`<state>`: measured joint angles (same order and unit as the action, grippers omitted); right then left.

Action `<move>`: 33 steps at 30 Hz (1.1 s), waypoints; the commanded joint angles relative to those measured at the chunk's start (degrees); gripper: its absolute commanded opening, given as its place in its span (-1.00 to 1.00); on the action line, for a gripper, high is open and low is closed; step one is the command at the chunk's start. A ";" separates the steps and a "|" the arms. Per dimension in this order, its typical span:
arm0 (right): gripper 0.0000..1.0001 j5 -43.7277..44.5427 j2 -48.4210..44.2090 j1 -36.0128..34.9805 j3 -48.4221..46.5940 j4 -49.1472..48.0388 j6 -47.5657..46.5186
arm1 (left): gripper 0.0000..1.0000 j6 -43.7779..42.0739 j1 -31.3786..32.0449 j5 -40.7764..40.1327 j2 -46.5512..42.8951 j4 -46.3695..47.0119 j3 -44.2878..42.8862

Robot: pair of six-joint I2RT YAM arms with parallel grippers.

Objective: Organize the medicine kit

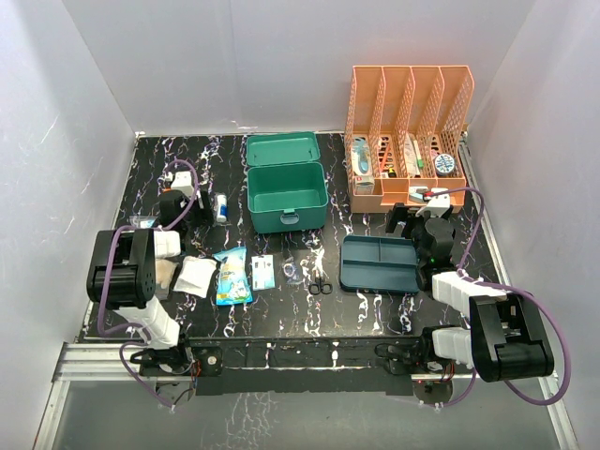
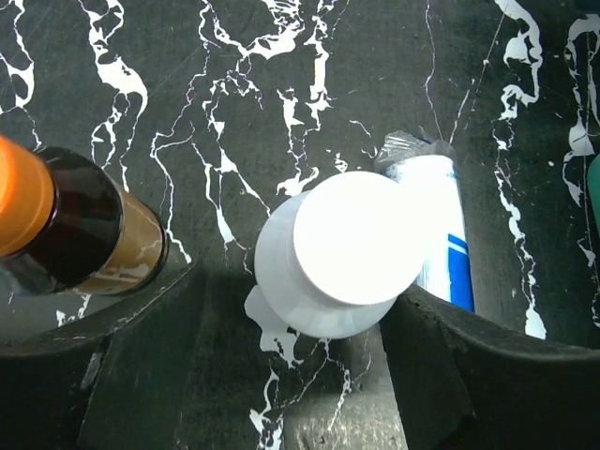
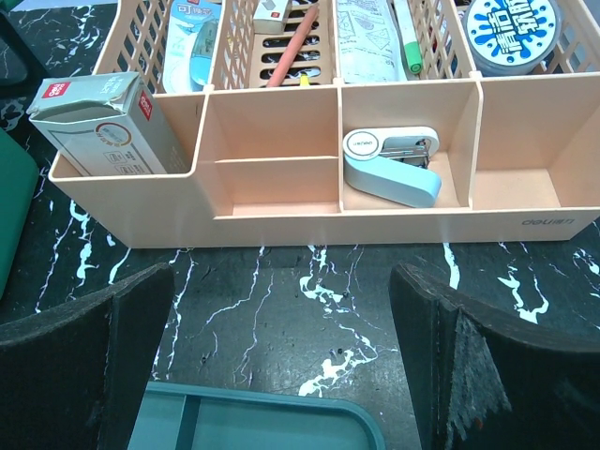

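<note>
While lid (image 1: 282, 148) stands raised, teal medicine kit (image 1: 286, 208) open; left fingers (image 2: 487, 375), right fingers (image 3: 75, 375) spread wide.

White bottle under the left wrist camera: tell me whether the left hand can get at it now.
Probably yes. The white bottle stands between the open fingers of the left hand, nothing over it; the brown bottle and tube sit just outside.

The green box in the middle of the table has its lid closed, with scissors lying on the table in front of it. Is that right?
Not quite: the green box has its lid open, tipped back behind it, as the top view shows. The scissors do lie on the table in front of it.
</note>
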<state>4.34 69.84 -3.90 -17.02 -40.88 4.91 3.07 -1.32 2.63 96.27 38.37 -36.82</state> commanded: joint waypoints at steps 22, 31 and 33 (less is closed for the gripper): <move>0.97 -1.13 -3.75 -0.41 -0.20 0.31 0.53 | -1.00 -4.52 1.58 10.22 -1.76 -18.71 -12.00; 0.96 -2.66 -7.76 -0.40 -1.53 4.89 1.51 | -1.00 -19.49 1.66 18.26 -6.01 -49.62 -34.14; 0.96 -2.98 -8.75 -0.42 -1.82 6.47 1.77 | -1.00 -22.47 2.20 20.55 -5.37 -56.14 -39.46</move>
<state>2.55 63.66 -4.08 -17.02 -35.83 5.76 -11.25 0.16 16.73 94.45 -1.85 -66.87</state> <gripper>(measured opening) 0.983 0.423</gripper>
